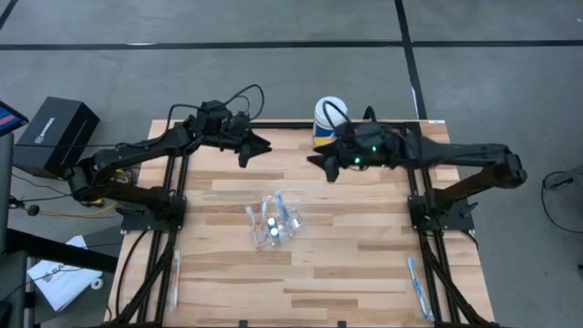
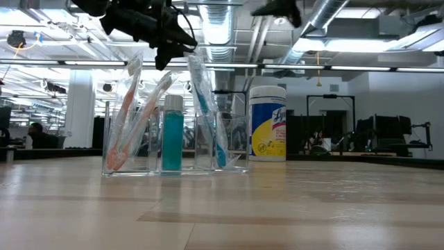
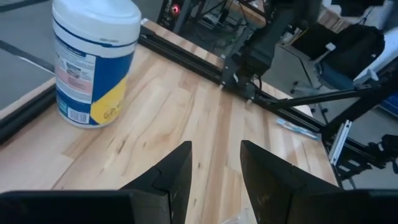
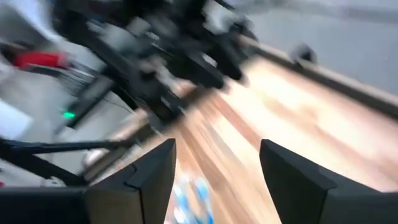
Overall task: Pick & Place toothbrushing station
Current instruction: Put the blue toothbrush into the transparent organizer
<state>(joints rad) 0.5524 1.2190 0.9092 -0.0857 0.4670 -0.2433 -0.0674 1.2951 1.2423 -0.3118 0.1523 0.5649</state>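
Note:
A clear holder stands mid-table. In it lean two orange wrapped toothbrushes and a blue one, with a small bottle of teal liquid upright between them. My left gripper hangs open above the far part of the table, nothing between its fingers. My right gripper is also open and empty, raised high facing the left one, beyond the holder. Neither touches anything.
A white and yellow wipes canister stands at the table's far edge, near my right gripper. A packaged toothbrush lies near the right front corner, another along the left edge. Bare wood surrounds the holder.

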